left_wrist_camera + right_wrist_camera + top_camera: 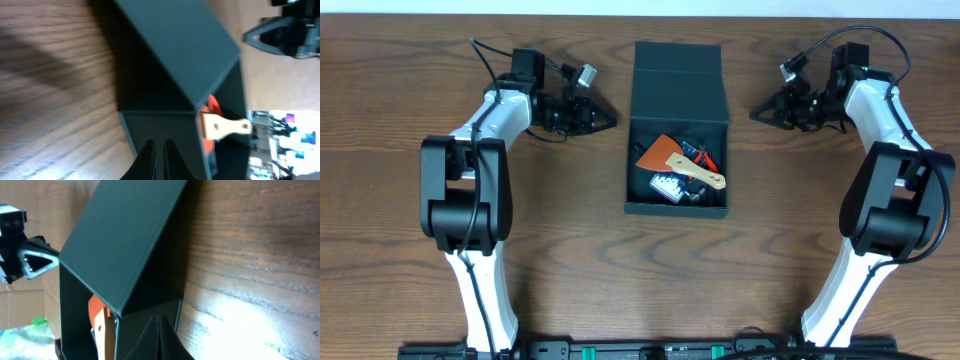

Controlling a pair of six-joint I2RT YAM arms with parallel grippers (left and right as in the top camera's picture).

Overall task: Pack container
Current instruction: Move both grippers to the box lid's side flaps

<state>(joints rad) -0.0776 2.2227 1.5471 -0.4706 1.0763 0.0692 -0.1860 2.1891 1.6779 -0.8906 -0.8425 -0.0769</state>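
Well, the container [675, 211] sits in the middle of the worktop [560, 240], its lid [676, 85] standing up. The left jaws and right jaws, beside the lid, are holding nothing, the left slightly open, the right shut tight. A hard poke could slide the box, or the scraper [672, 158] could block the lid.

Dark teal container [678, 82], orange-bladed scraper [665, 155], brown wood-grain table [570, 260].

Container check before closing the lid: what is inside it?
Inside the container lie an orange wooden-handled scraper, a red-handled tool and a blue-white item; anything beneath them is hidden.
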